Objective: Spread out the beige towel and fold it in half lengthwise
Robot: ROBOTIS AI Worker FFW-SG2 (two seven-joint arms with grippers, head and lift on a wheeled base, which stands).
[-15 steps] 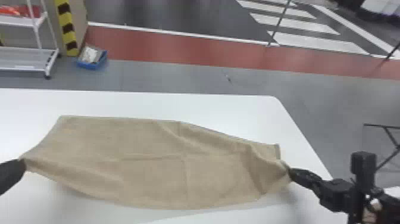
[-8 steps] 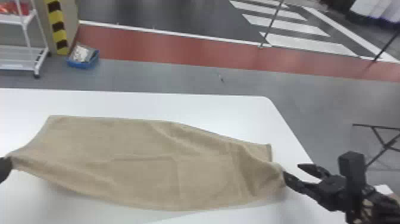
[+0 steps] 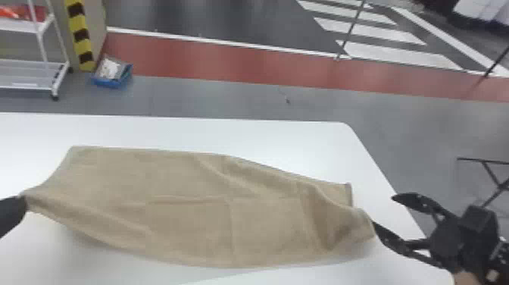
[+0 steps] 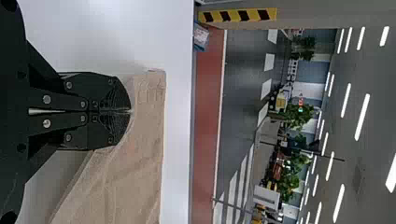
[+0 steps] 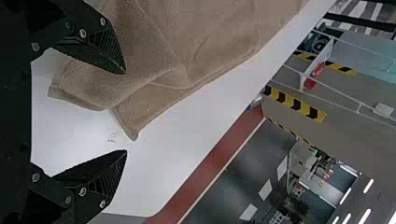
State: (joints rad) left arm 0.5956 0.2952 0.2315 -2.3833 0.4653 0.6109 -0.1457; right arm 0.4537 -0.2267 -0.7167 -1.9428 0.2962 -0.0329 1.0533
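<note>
The black left pincer (image 4: pixel 130 111) is clamping, likely anchoring, the beige cloth towel (image 3: pixel 189 204); the black right pincer (image 5: pixel 126 112) is gaping near the white surface's (image 3: pixel 303 140) right edge.

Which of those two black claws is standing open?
The right gripper, beside the towel: its two fingers are spread wide apart. The left gripper instead has its fingers closed on the towel.

Can see a white wheeled rack (image 3: pixel 22 25) beside yellow-and-black striping (image 3: pixel 80 36), plus a blue bin (image 3: pixel 113 82) near a red floor band (image 3: pixel 227 62), and white crosswalk stripes (image 3: pixel 401 54) farther back, kinda warehouse-y.
</note>
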